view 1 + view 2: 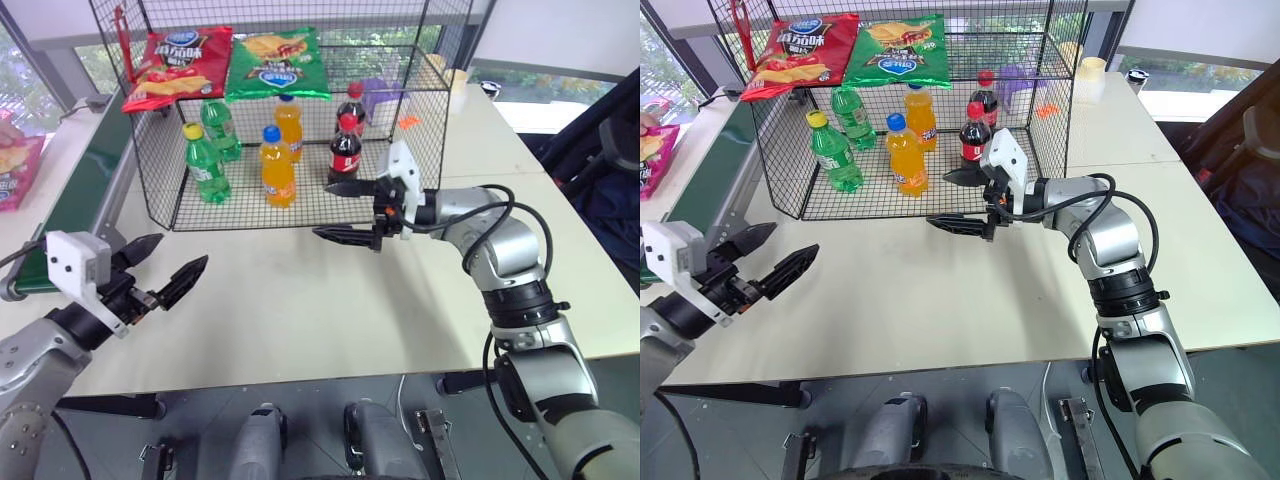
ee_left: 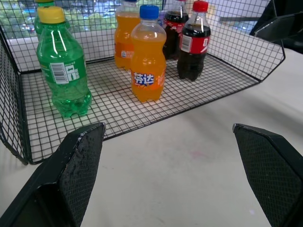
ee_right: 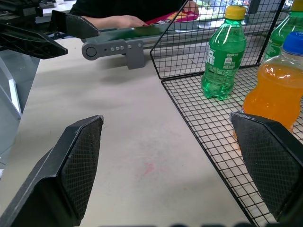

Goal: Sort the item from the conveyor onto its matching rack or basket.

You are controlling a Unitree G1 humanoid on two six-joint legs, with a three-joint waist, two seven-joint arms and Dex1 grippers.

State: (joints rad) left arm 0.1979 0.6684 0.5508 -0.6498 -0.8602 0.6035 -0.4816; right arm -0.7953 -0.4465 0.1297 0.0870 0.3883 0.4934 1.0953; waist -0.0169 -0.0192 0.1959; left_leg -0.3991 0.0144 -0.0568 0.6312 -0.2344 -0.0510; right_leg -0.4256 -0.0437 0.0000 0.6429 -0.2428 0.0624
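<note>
The magenta-pink chip bag [image 1: 14, 170] shows at the far left edge, beside the dark-green conveyor [image 1: 85, 190], with a person's hand [image 3: 118, 20] next to it. Whether it rests on the belt I cannot tell. The black wire rack [image 1: 425, 110] stands at the back of the table. A red chip bag [image 1: 180, 65] and a green chip bag [image 1: 278, 62] lie on its slanted upper shelf. My left gripper [image 1: 180, 252] hovers open near the conveyor's roller end, empty. My right gripper [image 1: 322, 210] is open and empty in front of the rack, pointing left.
On the rack's floor stand two green bottles [image 1: 205, 163], two orange bottles [image 1: 277, 168] and two cola bottles [image 1: 344, 152]. The pale table [image 1: 300, 310] lies bare between the grippers. A second table [image 1: 490, 130] sits behind on the right.
</note>
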